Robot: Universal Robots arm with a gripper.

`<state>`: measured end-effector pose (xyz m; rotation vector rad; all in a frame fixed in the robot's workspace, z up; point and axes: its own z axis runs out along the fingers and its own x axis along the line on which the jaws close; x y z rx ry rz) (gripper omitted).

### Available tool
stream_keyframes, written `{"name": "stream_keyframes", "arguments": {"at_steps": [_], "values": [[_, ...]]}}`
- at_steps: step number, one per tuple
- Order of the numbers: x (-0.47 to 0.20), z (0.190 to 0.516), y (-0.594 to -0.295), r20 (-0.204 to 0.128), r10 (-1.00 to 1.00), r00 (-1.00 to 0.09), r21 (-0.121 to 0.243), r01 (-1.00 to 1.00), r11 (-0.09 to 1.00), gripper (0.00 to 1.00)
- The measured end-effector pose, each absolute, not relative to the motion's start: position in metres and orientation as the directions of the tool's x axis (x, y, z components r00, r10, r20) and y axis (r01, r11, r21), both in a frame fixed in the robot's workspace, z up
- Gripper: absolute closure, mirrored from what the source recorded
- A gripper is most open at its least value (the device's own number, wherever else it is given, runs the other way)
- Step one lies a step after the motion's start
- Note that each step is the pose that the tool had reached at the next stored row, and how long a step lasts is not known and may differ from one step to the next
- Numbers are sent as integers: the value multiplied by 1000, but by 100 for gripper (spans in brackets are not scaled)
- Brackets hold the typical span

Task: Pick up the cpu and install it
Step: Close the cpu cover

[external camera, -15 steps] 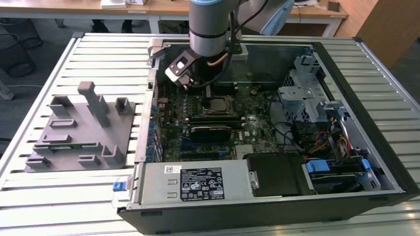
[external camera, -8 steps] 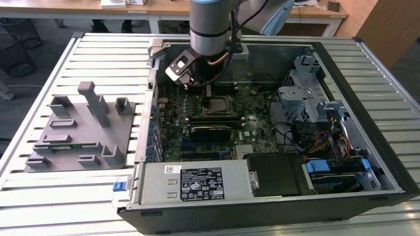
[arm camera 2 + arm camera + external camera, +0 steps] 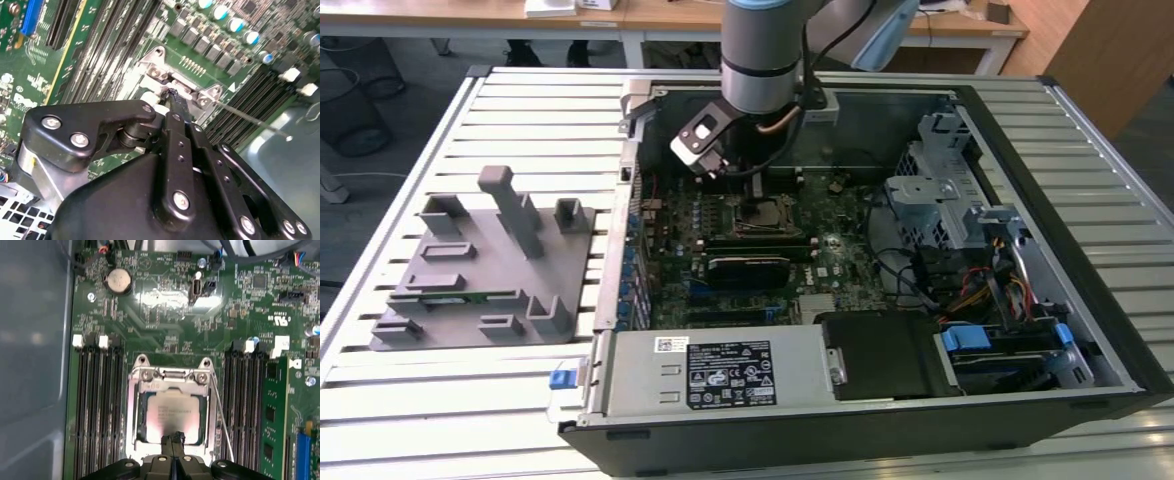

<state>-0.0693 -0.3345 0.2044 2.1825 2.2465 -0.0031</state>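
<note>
1. Jaws: black, closed tip to tip with nothing seen between them. The fingertips (image 3: pixel 168 440) stand low at the near edge of the socket; whether they touch it cannot be told.
2. Small flat square cpu with a shiny silver-grey metal top (image 3: pixel 172 410): lies flat in the socket just ahead of the jaws, ungripped and judged seated.
3. Bright metal socket frame (image 3: pixel 136 410): rings the cpu. Its thin wire lever (image 3: pixel 220 415) slants away beside the jaws, so the socket is judged unlatched.
4. Green motherboard (image 3: pixel 160 335): lies in the open black computer case (image 3: pixel 854 435), which rests on its side on the slatted tabletop (image 3: pixel 520 120), presenting the board upward to the jaws.
5. Long black memory slots (image 3: pixel 95 405): flank the socket on both sides of the jaws; one holds a green memory module (image 3: pixel 272 415).
6. Large grey plastic tray with upright posts (image 3: pixel 467 260): outside the case, well apart from the jaws; contents too small to tell.
</note>
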Motion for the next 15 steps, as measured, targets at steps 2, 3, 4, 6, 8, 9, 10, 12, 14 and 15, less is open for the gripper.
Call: {"name": "stream_keyframes", "arguments": {"at_steps": [2,3,4,6,8,9,10,12,14,15], "values": [[-65,204,-335,-8,1000,-29,5,1000,29,89],[-63,204,-336,-8,1000,-29,5,1000,29,89],[-61,204,-336,-8,1000,-29,4,1000,29,89],[-57,204,-336,-8,1000,-29,4,1000,29,89],[-54,204,-337,-8,1000,-29,3,1000,29,89],[-52,204,-337,-8,1000,-29,3,1000,29,89],[-50,204,-337,-8,1000,-29,3,1000,29,89],[-49,204,-337,-8,1000,-29,3,1000,29,89],[-46,204,-337,-8,1000,-29,3,1000,29,89],[-44,204,-337,-8,1000,-29,3,1000,29,89]]}}
